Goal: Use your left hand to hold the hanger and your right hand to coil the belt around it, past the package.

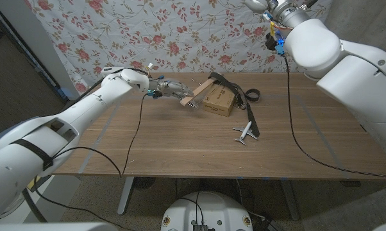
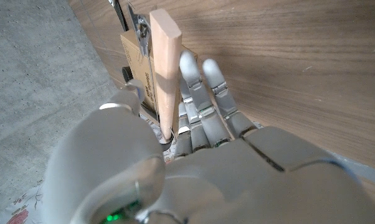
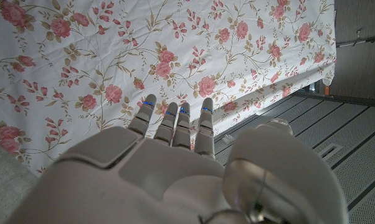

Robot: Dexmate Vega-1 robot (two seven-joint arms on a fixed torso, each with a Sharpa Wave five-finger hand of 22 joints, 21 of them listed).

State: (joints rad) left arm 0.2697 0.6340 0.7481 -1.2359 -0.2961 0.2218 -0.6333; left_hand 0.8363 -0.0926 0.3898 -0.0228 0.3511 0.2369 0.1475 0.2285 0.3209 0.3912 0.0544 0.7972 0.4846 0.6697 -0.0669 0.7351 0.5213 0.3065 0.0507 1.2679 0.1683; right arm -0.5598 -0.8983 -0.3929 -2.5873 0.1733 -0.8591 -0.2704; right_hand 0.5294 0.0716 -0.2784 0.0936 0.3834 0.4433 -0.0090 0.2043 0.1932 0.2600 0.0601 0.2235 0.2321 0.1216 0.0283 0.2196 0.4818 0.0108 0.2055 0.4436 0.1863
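My left hand (image 1: 169, 88) holds the wooden hanger (image 1: 196, 94): in the left wrist view the fingers (image 2: 200, 93) lie along one side of the bar and the thumb is on the other side. The hanger leans on the brown package (image 1: 220, 99) on the wooden table (image 1: 180, 141). The dark belt (image 1: 234, 92) runs over the package and down to the table, ending near a white toy airplane. My right hand (image 3: 175, 162) is raised before the flowered cloth (image 3: 81, 56), its fingers straight and holding nothing.
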